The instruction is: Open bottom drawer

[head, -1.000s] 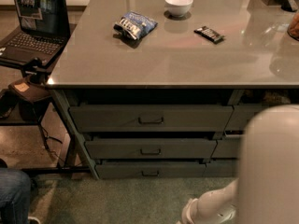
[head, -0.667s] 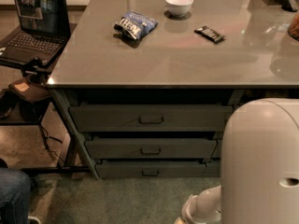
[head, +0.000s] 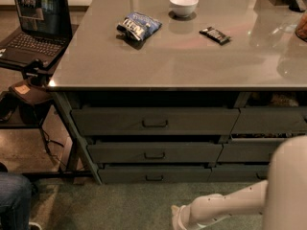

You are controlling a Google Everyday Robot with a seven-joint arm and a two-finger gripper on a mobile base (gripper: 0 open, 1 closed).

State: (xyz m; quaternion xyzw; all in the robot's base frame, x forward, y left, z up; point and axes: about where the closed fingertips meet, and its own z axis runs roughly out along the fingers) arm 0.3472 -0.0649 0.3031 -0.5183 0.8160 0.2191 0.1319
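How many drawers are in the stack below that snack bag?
3: top drawer, middle drawer, bottom drawer, one above another. The neighbouring stack has more, partly hidden by the arm. The gripper is near the floor, below them.

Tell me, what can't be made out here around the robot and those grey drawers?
- White gripper, low and right of centre: cut by the camera view's bottom edge.
- Thin dark grey bottom drawer: its inside is hidden behind its front panel.
- Right-hand drawer stack: partly covered by the bulky white robot arm.
- Blue-jeaned leg: the person is cut off at the left corner.
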